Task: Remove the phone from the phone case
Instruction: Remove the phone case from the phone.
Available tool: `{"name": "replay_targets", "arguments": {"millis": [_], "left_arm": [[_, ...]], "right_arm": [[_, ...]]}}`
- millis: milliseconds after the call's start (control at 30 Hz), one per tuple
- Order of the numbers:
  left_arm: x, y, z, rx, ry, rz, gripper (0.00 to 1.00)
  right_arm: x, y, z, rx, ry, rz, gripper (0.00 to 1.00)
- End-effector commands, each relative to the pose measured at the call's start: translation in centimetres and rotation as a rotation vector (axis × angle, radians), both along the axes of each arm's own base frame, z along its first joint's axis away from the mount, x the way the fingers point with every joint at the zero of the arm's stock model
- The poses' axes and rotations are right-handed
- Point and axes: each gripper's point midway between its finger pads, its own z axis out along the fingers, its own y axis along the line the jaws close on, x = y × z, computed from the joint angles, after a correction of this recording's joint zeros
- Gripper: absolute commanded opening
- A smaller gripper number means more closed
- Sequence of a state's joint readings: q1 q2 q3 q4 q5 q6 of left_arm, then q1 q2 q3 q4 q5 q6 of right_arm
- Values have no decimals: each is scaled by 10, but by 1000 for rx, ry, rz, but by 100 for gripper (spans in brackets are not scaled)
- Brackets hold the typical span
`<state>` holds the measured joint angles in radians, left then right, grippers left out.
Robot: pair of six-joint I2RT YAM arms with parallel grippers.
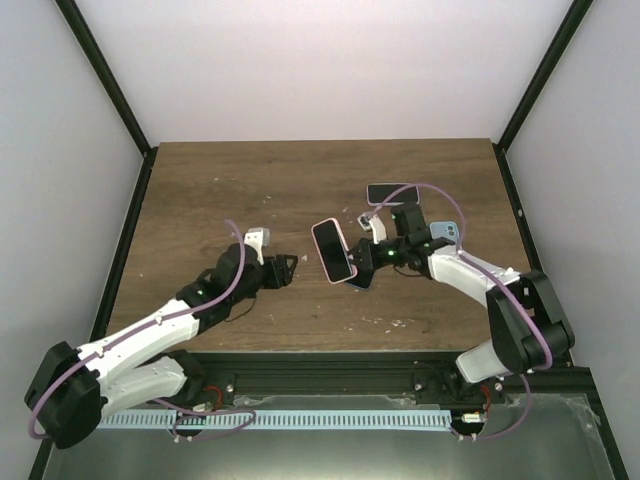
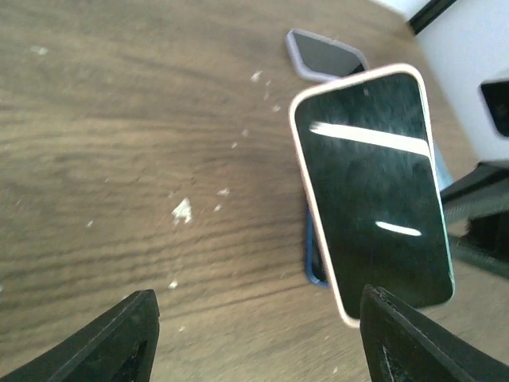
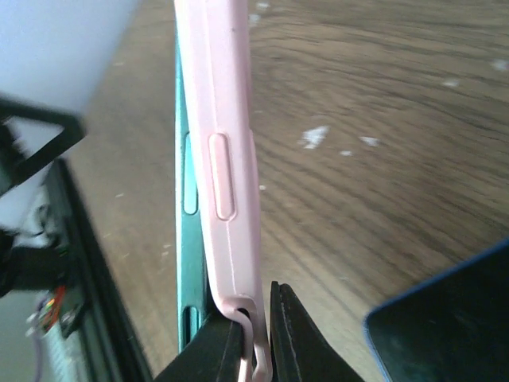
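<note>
The phone in its pink case [image 1: 333,250] is held tilted above the table, black screen up. My right gripper [image 1: 366,256] is shut on its near-right end. In the right wrist view the fingers [image 3: 298,338] pinch a peeled-back lip of the pink case [image 3: 227,159], seen edge-on, with a teal edge [image 3: 187,247] right behind it; I cannot tell whether that edge is the phone. My left gripper [image 1: 287,270] is open and empty, to the left of the phone. In the left wrist view the phone [image 2: 374,183] lies ahead, near the right fingertip [image 2: 402,342].
A dark blue case [image 1: 363,279] lies on the table under the held phone and shows in the left wrist view [image 2: 314,259]. A lavender-cased phone [image 1: 390,192] lies farther back. White specks dot the wooden table [image 1: 230,190].
</note>
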<state>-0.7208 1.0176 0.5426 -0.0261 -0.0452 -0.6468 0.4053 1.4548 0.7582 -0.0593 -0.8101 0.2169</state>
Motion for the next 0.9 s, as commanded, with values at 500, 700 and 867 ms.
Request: {"name": "replay_targets", "arguments": {"millis": [500, 700, 867], "left_arm": [[-26, -70, -19, 237, -56, -91, 59], [-26, -94, -28, 299, -101, -122, 59], [-26, -106, -39, 320, -140, -122, 58]], "right_arm": [[26, -7, -53, -381, 467, -405, 1], [25, -9, -70, -392, 492, -420, 1], [29, -9, -75, -395, 514, -454, 1]]}}
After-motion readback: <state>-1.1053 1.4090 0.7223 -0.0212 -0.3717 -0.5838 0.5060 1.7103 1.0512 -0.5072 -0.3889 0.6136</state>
